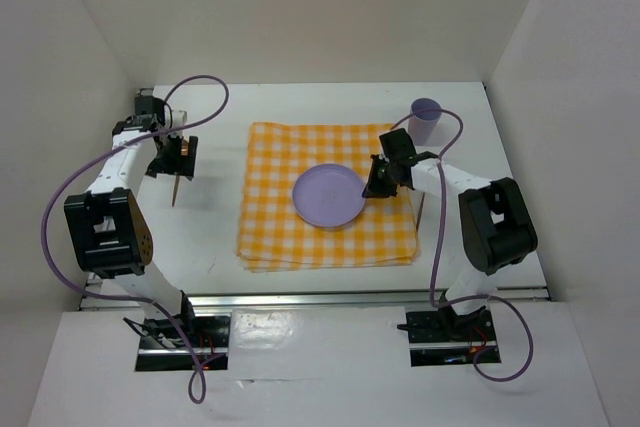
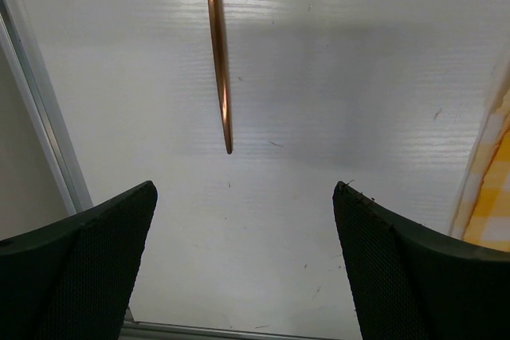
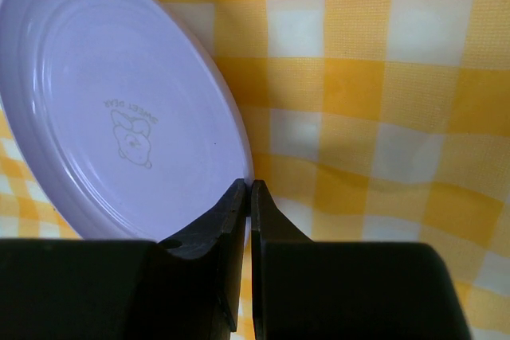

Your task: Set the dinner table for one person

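Note:
A lilac plate [image 1: 328, 195] sits over the middle of the yellow-and-white checked cloth [image 1: 270, 237] on the white dinner table [image 1: 210, 237]. My right gripper [image 1: 375, 185] is shut on the plate's right rim. In the right wrist view the jaws [image 3: 249, 189] pinch the rim of the plate [image 3: 119, 101], with the cloth [image 3: 382, 117] behind. My left gripper [image 1: 172, 159] is open and empty over bare table left of the cloth. A thin copper utensil handle [image 2: 219, 53] lies just ahead of the open left gripper [image 2: 245, 220]; it also shows in the top view [image 1: 176, 192].
A lilac cup [image 1: 426, 119] stands upright at the cloth's back right corner. A thin stick-like utensil [image 1: 421, 209] lies just off the cloth's right edge. White walls close in the table on three sides. A metal rail [image 1: 320, 297] runs along the near edge.

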Robot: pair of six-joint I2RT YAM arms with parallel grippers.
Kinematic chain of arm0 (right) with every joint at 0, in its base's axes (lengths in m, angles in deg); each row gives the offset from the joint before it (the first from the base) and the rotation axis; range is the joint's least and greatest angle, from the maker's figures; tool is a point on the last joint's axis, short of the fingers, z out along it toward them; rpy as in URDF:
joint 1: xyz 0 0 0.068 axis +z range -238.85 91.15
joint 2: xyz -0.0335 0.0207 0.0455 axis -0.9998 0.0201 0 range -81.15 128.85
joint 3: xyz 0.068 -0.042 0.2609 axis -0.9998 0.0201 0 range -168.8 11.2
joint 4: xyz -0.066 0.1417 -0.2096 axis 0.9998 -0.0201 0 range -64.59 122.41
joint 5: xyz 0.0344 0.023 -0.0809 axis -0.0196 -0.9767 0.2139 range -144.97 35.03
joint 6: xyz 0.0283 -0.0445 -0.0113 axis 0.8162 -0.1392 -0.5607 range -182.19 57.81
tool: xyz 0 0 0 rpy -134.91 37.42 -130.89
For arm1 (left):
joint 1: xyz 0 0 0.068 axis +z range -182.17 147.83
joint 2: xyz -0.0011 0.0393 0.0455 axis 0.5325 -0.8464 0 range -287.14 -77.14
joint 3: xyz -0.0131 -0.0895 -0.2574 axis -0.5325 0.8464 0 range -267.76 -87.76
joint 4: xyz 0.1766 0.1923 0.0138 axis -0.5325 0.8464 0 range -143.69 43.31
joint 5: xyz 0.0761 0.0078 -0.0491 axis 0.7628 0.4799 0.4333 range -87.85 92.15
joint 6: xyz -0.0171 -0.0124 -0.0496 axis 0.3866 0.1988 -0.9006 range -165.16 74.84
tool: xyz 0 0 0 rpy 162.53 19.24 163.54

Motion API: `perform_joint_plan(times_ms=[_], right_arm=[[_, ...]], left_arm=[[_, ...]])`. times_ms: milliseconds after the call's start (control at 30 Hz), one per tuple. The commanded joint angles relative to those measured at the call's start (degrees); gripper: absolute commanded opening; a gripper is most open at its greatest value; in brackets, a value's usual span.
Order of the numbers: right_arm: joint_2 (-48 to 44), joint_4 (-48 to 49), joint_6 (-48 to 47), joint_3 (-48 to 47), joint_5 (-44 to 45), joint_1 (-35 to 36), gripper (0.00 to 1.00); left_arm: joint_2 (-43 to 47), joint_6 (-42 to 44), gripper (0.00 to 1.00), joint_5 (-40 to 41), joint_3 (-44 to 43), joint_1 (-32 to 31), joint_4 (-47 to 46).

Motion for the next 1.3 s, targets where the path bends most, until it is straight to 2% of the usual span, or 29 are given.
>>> perform_joint_plan(times_ms=[0, 133, 267, 300, 367, 467, 567, 633, 700, 800, 867, 967, 1167, 1267], right_arm=[[0.5, 1.7, -2.2, -0.9, -0.1, 0.2, 0.03], [0.5, 1.2, -2.2, -0.3, -0.6, 0.2, 0.05], [0.5, -0.3, -2.2, 0.2, 3.5, 0.2, 0.05], [0.0, -0.3, -2.2, 0.2, 2.7, -0.4, 0.22], [0.0, 0.4, -3.7, 0.8, 0.6, -0.4, 0.43], [-1.5, -1.4, -4.7, -1.1, -0.2, -0.4, 0.64], [-5.6, -7.2, -4.7, -4.3, 5.2, -0.4, 0.66], [-7.7, -10.9, -3.9, -6.5, 12.2, -2.1, 0.66], [-9.3, -15.3, -3.2, -7.0, 15.1, -4.8, 0.61], [-9.4, -18.1, -3.1, -5.4, 16.9, -13.2, 0.54], [-8.4, -18.1, -3.7, -3.5, 16.9, -15.9, 0.52], [-5.9, -15.8, -5.2, -1.5, 12.0, -19.9, 0.51], [-1.3, -11.7, -6.7, -2.6, 7.2, -19.9, 0.5], [0.5, -11.1, -6.7, -2.6, 9.9, -19.9, 0.5]], left_arm=[[0.5, 0.6, 0.97, -2.4, -2.0, 0.2, -0.4], [1.2, 0.6, 0.97, -2.9, -2.0, 0.2, 0.1], [2.3, 0.6, 0.97, -2.9, -2.0, 0.2, 0.1], [2.3, 0.6, 0.97, -3.4, -2.0, 0.2, 0.1], [2.3, 0.6, 0.97, -3.4, -1.5, 0.2, 0.6], [2.3, 0.6, 0.97, -3.4, -1.5, 0.2, 0.6], [2.9, 0.6, 0.97, -4.0, -1.5, 0.2, 1.2], [3.9, 0.6, 0.97, -4.1, -1.5, 0.2, 1.2], [4.5, 0.6, 0.97, -4.8, -1.5, 0.2, 1.2], [5.7, 0.6, 0.97, -5.5, -0.9, 0.2, 1.2], [5.7, 0.6, 0.97, -5.5, -0.9, 0.2, 1.2], [6.2, 1.1, 0.97, -6.1, -0.9, 0.2, 1.2], [7.3, 1.6, 0.97, -6.1, -0.4, 0.2, 1.2], [8.0, 1.6, 0.97, -6.1, 0.2, 0.2, 1.2]])
